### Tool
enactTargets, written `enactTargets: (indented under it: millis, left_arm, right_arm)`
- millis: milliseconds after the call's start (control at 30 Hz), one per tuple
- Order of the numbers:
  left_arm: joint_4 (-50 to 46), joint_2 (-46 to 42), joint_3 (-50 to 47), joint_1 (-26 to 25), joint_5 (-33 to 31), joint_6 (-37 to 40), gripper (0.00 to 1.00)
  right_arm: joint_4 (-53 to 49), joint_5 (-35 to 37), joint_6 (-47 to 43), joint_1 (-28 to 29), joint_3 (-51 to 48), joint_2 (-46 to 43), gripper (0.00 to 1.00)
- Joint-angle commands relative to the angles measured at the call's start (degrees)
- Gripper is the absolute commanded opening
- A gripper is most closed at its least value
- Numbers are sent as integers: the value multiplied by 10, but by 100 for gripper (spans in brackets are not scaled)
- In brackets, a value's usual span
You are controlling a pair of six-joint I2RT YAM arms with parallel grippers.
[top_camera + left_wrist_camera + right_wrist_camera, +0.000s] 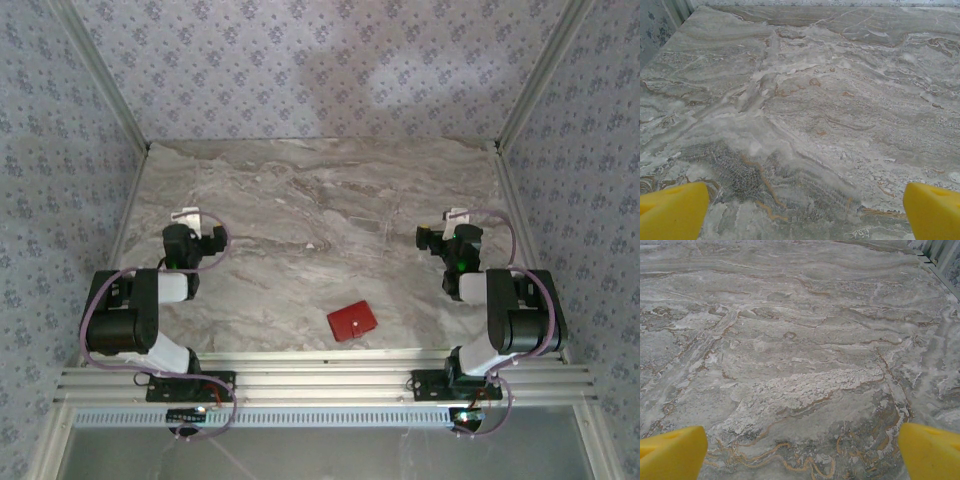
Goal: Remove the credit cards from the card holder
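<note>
The card holder [352, 321] is a small flat red wallet lying folded shut on the marble table, near the front edge and about midway between the two arms. The credit cards are hidden. My left gripper [190, 220] hovers over the table's left part, well to the left of the holder and farther back. In the left wrist view its yellow fingertips [673, 210] stand wide apart over bare marble, so the gripper [805, 212] is open. My right gripper [455, 222] sits to the right of the holder and farther back. It [802, 452] is open too, with nothing between its fingertips [930, 450].
The marble table [320, 200] is boxed in by patterned walls [300, 70] at the back and both sides. A ribbed aluminium rail [320, 385] runs along the near edge and carries both arm bases. Broad bare marble lies between and beyond the grippers.
</note>
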Motion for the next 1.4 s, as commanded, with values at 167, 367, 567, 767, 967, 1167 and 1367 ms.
enactTargets:
  millis: [167, 367, 567, 767, 967, 1167, 1367]
  left_arm:
    - [15, 4, -1, 3, 10, 4, 100]
    - [15, 5, -1, 3, 10, 4, 100]
    - [15, 5, -1, 4, 10, 4, 100]
    - [14, 5, 0, 4, 11, 3, 100]
    - [-2, -9, 3, -3, -16, 3, 99]
    - [-173, -93, 59, -40, -116, -3, 99]
    - [-354, -155, 135, -73, -136, -77, 99]
  right_arm:
    - [15, -2, -6, -2, -3, 2, 100]
    - [15, -2, -7, -3, -3, 2, 100]
    - [14, -1, -7, -2, -3, 2, 100]
    - [15, -2, -6, -3, -3, 2, 100]
    - [21, 4, -8, 2, -8, -2, 100]
    - [-214, 35, -18, 36, 74, -92, 100]
    - [-435, 16, 30, 83, 162, -126, 100]
